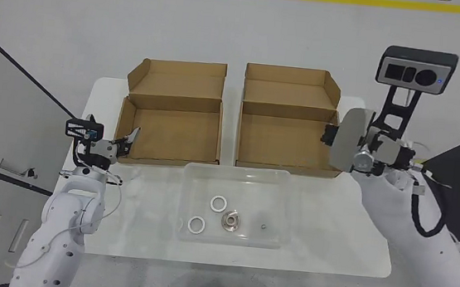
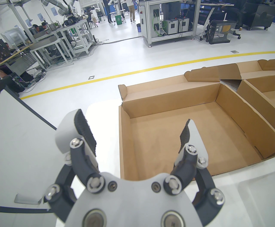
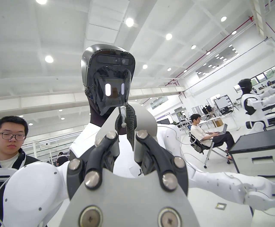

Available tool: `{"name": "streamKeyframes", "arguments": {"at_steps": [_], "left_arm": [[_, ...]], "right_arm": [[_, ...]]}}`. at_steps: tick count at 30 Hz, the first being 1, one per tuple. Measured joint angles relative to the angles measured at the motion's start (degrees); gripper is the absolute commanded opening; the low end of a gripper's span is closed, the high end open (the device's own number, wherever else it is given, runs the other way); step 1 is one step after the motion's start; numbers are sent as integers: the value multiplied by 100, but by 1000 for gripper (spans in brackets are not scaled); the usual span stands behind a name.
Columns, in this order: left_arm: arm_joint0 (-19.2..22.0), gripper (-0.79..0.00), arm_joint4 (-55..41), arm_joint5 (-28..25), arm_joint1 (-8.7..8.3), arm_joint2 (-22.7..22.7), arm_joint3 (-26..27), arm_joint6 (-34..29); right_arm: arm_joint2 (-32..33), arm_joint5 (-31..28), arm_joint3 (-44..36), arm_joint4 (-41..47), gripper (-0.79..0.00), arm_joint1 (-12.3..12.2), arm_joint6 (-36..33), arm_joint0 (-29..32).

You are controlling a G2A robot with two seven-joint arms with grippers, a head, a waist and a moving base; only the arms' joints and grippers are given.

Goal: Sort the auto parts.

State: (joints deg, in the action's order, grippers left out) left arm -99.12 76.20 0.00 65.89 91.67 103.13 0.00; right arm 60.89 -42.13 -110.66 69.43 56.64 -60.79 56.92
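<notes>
Your right gripper (image 3: pixel 124 116) is turned upward over the right edge of the right open brown cardboard box (image 1: pixel 287 141), fingers clamped on a small silvery metal bolt (image 3: pixel 122 117). Your left gripper (image 2: pixel 135 124) hangs spread wide, holding nothing, at the near left corner of the left brown cardboard box (image 1: pixel 170 134). A round metal part (image 1: pixel 231 221) lies in the clear plastic tray (image 1: pixel 276 181) just near of both boxes.
</notes>
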Motion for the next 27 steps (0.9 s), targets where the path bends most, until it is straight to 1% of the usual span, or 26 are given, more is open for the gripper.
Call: {"name": "streamKeyframes", "arguments": {"at_steps": [6,11,14,18,22,24,27], "left_arm": [[0,0,0,0,0,0,0,0],[0,0,0,0,0,0,0,0],[0,0,0,0,0,0,0,0],[0,0,0,0,0,0,0,0],[0,0,0,0,0,0,0,0],[0,0,0,0,0,0,0,0],[0,0,0,0,0,0,0,0]], "right_arm": [[725,879,158,-1392,-785,-113,82,20],[1414,1762,261,-2622,-785,-248,-103,-10],[1721,2230,328,-3352,-785,-314,-222,-98],[1990,2722,500,-4026,-785,-385,-392,-266],[2149,3182,597,-4987,-785,-468,-673,-491],[2147,3418,617,-5625,-785,-516,-897,-650],[2001,3602,700,-6536,-785,-568,-1238,-932]]}}
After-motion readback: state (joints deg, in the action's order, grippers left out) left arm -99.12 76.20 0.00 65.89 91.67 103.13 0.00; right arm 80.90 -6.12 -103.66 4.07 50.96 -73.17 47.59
